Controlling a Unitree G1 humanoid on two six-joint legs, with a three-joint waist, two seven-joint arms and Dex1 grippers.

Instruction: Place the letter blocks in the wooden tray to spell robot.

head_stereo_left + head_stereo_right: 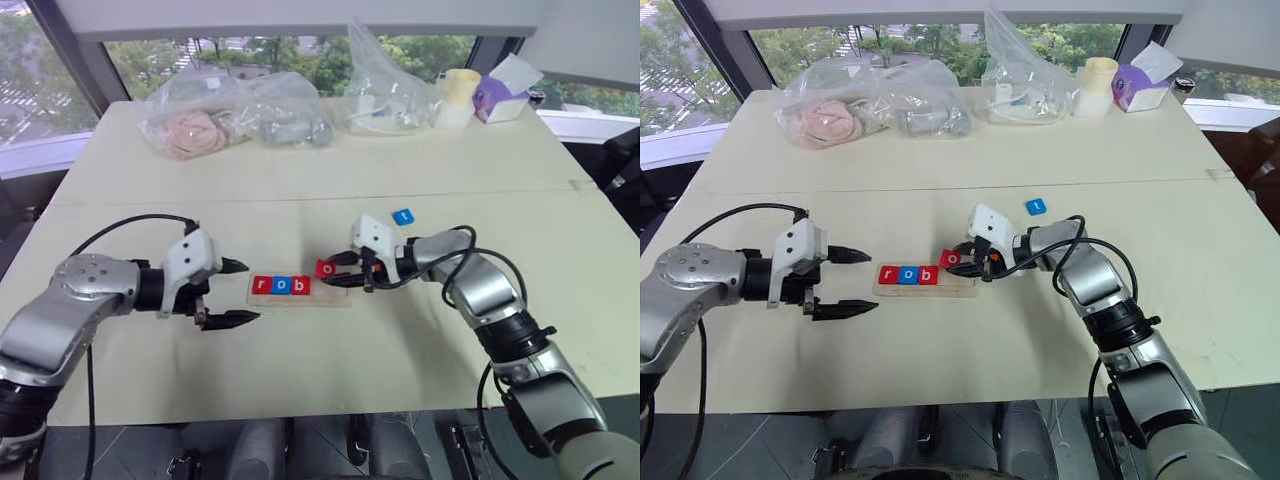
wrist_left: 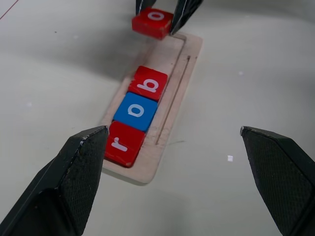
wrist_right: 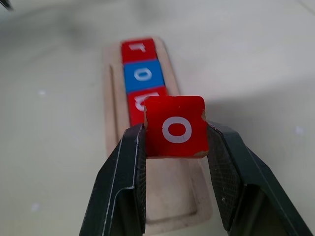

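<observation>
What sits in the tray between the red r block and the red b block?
A blue o block sits between the red r block and red b block in the wooden tray, clearest in the left wrist view.

tray (image 1: 335, 297): r,o,b seated | red o (image 3: 174, 126) raised above | blue t (image 1: 402, 216) apart

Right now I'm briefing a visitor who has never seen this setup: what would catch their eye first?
Probably the right claw, shut on a red o block held above the empty end of the wooden tray. Next, the red r, blue o and red b already lined up in that tray. A blue block lies alone farther back on the table.
</observation>
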